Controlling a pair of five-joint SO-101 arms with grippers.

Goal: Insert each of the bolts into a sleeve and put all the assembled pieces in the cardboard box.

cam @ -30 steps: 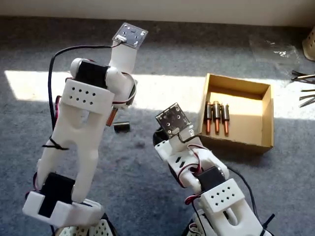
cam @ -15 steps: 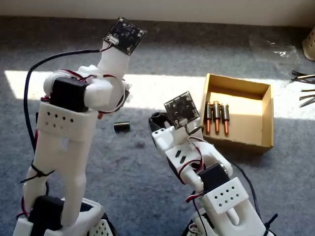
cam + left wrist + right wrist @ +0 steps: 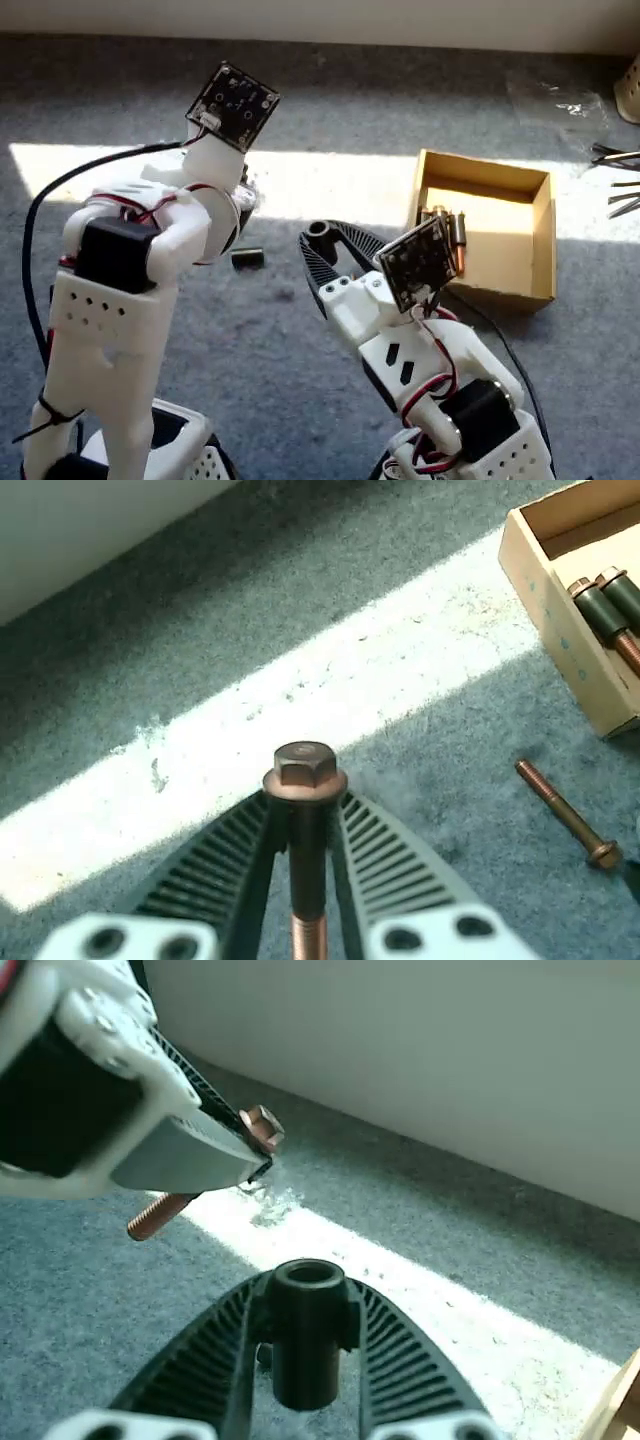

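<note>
My left gripper [image 3: 306, 805] is shut on a copper bolt [image 3: 305, 780] just below its hex head, held above the grey carpet. My right gripper [image 3: 306, 1305] is shut on a black sleeve [image 3: 305, 1335] whose bore is open toward the camera. From the right wrist, the left gripper [image 3: 215, 1150] and its bolt [image 3: 262, 1127] hang a little beyond the sleeve, tilted. From above, the right gripper [image 3: 322, 245] with its sleeve [image 3: 319, 233] is between the left arm and the cardboard box [image 3: 540, 250]. Assembled pieces [image 3: 600, 605] lie in the box [image 3: 560, 620].
A second black sleeve [image 3: 248, 258] lies on the carpet between the arms. A loose bolt [image 3: 565, 813] lies on the carpet near the box's corner. Metal tools [image 3: 615, 180] and a clear bag [image 3: 550, 100] lie at the far right. A wall borders the carpet's far edge.
The left arm has drawn back and lifted, carrying its bolt. The right arm has raised and swung its gripper with the sleeve toward the left arm; its wrist camera now covers part of the box.
</note>
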